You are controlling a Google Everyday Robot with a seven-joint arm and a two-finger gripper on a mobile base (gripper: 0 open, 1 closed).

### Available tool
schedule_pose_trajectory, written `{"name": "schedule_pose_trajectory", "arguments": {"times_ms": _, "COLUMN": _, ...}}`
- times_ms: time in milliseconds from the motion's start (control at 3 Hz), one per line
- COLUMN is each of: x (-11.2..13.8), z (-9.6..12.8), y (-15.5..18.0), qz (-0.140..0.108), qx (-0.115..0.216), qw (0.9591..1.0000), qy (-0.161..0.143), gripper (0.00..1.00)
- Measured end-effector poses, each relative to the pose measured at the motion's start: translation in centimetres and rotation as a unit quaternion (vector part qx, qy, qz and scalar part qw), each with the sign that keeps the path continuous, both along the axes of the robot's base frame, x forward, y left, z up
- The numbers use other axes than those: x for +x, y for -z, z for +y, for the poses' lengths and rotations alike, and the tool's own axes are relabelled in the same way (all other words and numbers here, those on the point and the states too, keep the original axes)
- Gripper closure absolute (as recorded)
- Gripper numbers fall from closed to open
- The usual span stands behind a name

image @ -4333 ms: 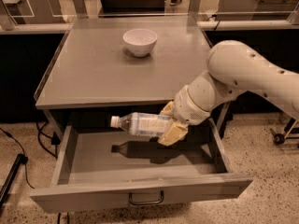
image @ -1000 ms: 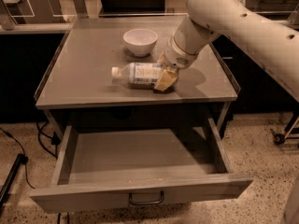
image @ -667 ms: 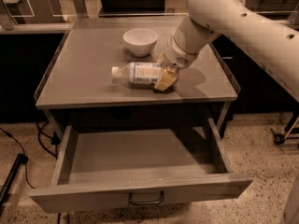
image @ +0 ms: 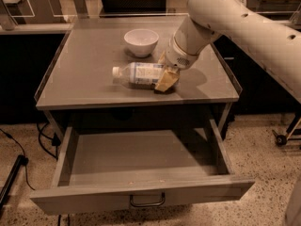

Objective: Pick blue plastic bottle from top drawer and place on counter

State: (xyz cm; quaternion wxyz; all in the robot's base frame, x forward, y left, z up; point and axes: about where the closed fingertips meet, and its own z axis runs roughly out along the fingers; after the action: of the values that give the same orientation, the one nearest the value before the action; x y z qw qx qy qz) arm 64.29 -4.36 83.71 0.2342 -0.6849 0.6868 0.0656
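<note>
The blue plastic bottle [image: 138, 73] lies on its side on the grey counter [image: 80, 74], white cap pointing left, just in front of the bowl. My gripper [image: 164, 70] is at the bottle's right end, its tan fingers [image: 167, 80] opening around the bottle's base, low over the counter top. The white arm reaches in from the upper right. The top drawer [image: 141, 159] stands pulled out below the counter, its grey interior bare, with the dark bar handle [image: 147, 202] on its front panel.
A white bowl [image: 141, 42] stands on the counter behind the bottle. Low rims run along the counter's left and right sides. Cables [image: 19, 147] lie on the speckled floor at the left. A caster wheel [image: 281, 139] is at the right.
Since 4.3 s ago the gripper has carried the bottle up from above the drawer and onto the counter. Over the last second nothing has visibly moved.
</note>
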Motion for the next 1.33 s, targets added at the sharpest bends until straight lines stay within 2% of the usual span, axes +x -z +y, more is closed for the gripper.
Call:
{"name": "schedule_pose_trajectory", "arguments": {"times_ms": 333, "x": 0.0, "z": 0.0, "y": 0.0, "qz": 0.000, "qx": 0.000, "qw": 1.0000, "qy": 0.000, "gripper": 0.07}}
{"name": "schedule_pose_trajectory", "arguments": {"times_ms": 667, "x": 0.1, "z": 0.2, "y": -0.2, "qz": -0.001, "qx": -0.001, "qw": 1.0000, "qy": -0.001, "gripper": 0.00}}
{"name": "schedule_pose_trajectory", "arguments": {"times_ms": 1000, "x": 0.2, "z": 0.2, "y": -0.3, "qz": -0.001, "qx": -0.001, "qw": 1.0000, "qy": 0.000, "gripper": 0.00}}
{"name": "schedule_pose_trajectory", "arguments": {"times_ms": 1333, "x": 0.6, "z": 0.4, "y": -2.5, "qz": -0.018, "qx": -0.005, "qw": 0.9998, "qy": 0.001, "gripper": 0.00}}
